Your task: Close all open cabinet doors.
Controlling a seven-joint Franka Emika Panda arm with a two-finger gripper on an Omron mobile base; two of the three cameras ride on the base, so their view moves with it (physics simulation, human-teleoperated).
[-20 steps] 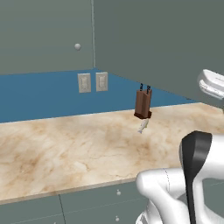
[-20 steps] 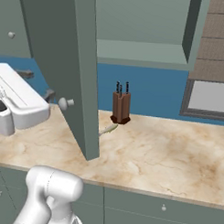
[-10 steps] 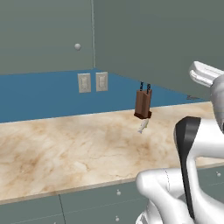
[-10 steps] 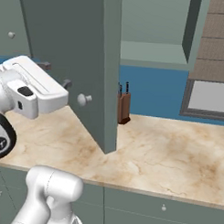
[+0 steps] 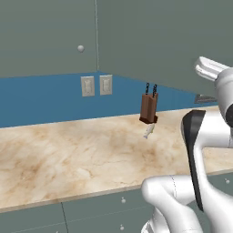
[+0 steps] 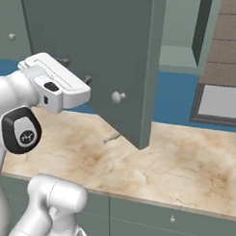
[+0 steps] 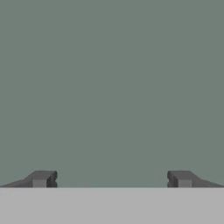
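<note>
The room is a kitchen with a blue back wall and grey-green wall cabinets above, and a brown tiled surface at the far right of the right base view over a pale panel in a dark frame. Under them runs a long bench of beige veined stone, with grey-green drawer fronts with small knobs below its front edge. The open cabinet door stands out from the cabinet over the bench, swung partway, its free edge toward the camera in the right base view and its round pale knob low on its face; behind it the cabinet's inside shows. A closed door with its own knob sits on the left in the left base view. The pincer faces the door's flat green face closely, its two dark fingertips well apart with nothing between them. On the bench near the wall stands a brown knife block with dark handles, a small pale object lying just in front of it. Two pale wall sockets sit side by side on the blue wall.
</note>
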